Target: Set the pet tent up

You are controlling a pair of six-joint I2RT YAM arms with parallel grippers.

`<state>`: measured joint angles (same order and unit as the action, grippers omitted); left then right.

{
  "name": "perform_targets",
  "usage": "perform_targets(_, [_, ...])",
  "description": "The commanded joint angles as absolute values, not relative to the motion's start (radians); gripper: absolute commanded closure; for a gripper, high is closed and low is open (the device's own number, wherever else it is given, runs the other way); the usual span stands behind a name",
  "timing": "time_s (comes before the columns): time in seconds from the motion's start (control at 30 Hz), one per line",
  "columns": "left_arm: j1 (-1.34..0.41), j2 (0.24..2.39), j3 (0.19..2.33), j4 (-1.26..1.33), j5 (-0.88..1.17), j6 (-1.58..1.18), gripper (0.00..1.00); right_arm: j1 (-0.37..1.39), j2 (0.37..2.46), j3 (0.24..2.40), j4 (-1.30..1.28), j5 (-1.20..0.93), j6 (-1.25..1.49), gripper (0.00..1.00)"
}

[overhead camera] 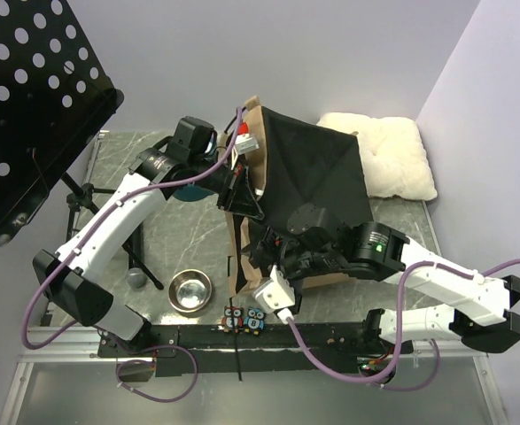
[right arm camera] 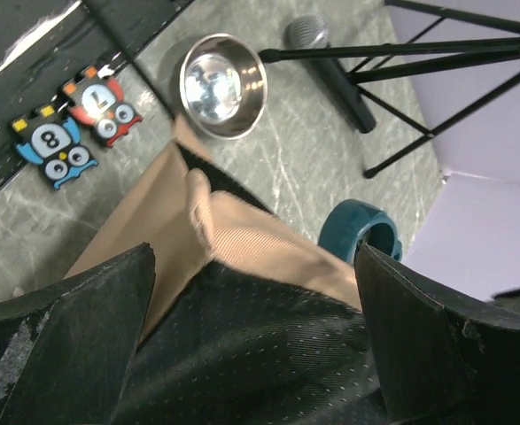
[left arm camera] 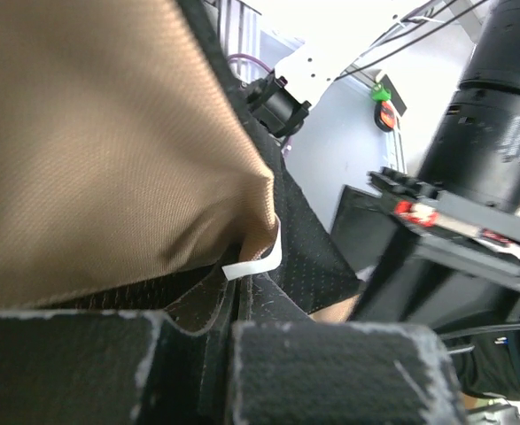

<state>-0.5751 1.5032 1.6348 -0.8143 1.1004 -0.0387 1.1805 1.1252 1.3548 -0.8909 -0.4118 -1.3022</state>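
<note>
Sitting on the table (overhead camera: pixel 180 239) from above, the pet tent (overhead camera: pixel 313 177) looks like light, floppy cloth. Left wrist: the left gripper (left arm camera: pixel 233 350) is clamped on its hem, a sound hold. Right wrist: the right gripper (right arm camera: pixel 252 261) gapes wide astride the black mesh panel.

Bright even light, glare in steel bowl (right arm camera: pixel 222 84), blurry foregrounds.
</note>
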Motion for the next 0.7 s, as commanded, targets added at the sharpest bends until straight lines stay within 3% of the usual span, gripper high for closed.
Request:
perform_targets(0.0, [-0.591, 1.499, 1.677, -0.827, 1.161, -0.012, 0.99, 1.186, 1.126, 1.328, -0.888, -0.419, -1.353, 0.0])
perform_targets(0.13, [-0.6, 1.499, 1.678, -0.831, 1.17, -0.012, 0.99, 1.183, 1.152, 1.325, -0.871, -0.368, -1.339, 0.02])
perform_targets(0.2, [-0.606, 1.499, 1.681, -0.838, 1.178, 0.023, 0.99, 1.178, 1.163, 1.313, -0.847, -0.348, -1.328, 0.08])
perform_targets(0.53, [-0.62, 1.509, 1.697, -0.87, 1.219, 0.052, 0.99, 1.146, 1.164, 1.305, -0.799, -0.373, -1.304, 0.75])
perform_targets(0.63, [-0.623, 1.506, 1.694, -0.861, 1.216, 0.046, 0.99, 1.143, 1.169, 1.325, -0.805, -0.379, -1.295, 1.0])
perform_targets(0.67, [-0.623, 1.505, 1.689, -0.854, 1.213, 0.04, 0.99, 1.143, 1.17, 1.333, -0.807, -0.38, -1.289, 1.0])
